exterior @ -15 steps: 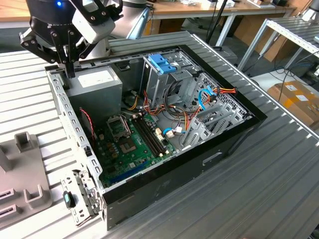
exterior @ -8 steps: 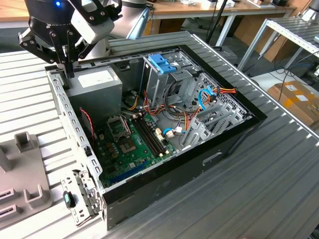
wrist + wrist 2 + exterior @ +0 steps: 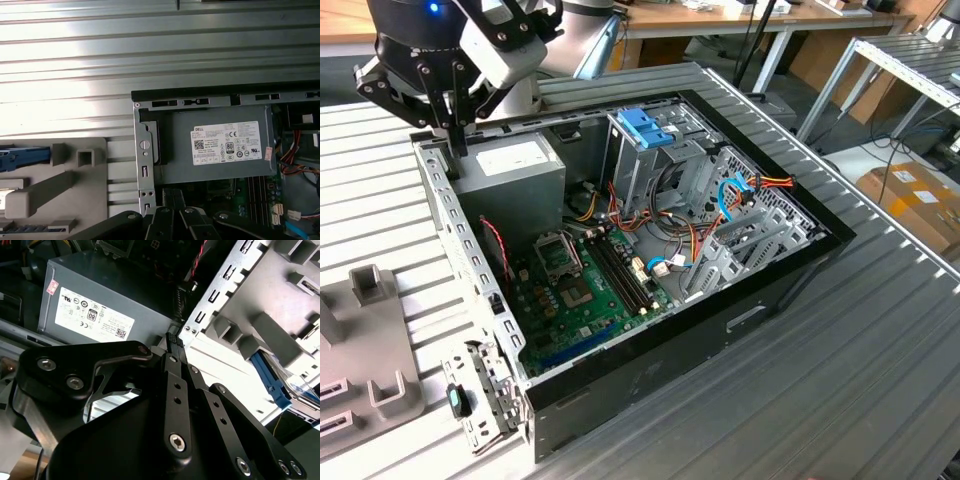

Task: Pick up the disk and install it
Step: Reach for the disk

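My gripper (image 3: 456, 146) hangs over the back corner of the open computer case (image 3: 750, 300), at the exterior view's left. In the second wrist view its fingers (image 3: 173, 340) are pressed together with nothing between them, just above the case's perforated rear wall (image 3: 215, 295). The disk (image 3: 270, 381) lies off to the side in the grey holding fixture (image 3: 280, 300), showing mainly its light-blue side rail. The same blue rail of the disk (image 3: 25, 155) appears in the first wrist view, at the edge of the fixture (image 3: 75, 185). The gripper is apart from the disk.
A grey power supply box (image 3: 515, 165) with a white label fills the case corner under the gripper. A metal drive cage with a blue latch (image 3: 645, 125) stands mid-case, with the motherboard (image 3: 585, 285) and loose cables (image 3: 730, 195) nearby. The ribbed metal table (image 3: 880, 330) surrounds the case.
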`<state>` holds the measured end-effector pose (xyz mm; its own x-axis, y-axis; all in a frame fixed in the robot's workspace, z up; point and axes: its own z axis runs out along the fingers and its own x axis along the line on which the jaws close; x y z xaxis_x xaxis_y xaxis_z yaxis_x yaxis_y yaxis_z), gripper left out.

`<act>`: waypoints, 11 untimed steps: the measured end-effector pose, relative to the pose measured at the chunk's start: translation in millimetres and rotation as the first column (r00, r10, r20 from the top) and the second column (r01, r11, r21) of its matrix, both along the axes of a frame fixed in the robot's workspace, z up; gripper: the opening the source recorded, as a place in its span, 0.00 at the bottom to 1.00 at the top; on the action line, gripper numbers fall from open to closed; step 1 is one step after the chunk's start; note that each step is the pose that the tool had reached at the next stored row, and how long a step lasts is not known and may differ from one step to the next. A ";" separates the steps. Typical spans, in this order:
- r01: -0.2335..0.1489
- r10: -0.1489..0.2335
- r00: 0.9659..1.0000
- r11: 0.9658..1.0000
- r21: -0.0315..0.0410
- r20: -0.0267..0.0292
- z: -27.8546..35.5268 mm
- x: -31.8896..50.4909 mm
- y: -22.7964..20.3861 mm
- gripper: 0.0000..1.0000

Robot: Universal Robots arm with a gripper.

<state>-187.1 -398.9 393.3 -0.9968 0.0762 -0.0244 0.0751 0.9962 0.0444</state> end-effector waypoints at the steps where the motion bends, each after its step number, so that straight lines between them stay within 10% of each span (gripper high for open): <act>1: 0.000 0.000 1.000 1.000 0.000 0.000 0.0 -0.3 0.0 0.11; 11: 0.000 0.000 1.000 1.000 0.000 0.000 0.0 -2.9 0.0 0.11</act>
<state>-190.1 -398.9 393.3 -0.9968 0.0762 -0.0245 0.0751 0.9962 0.0444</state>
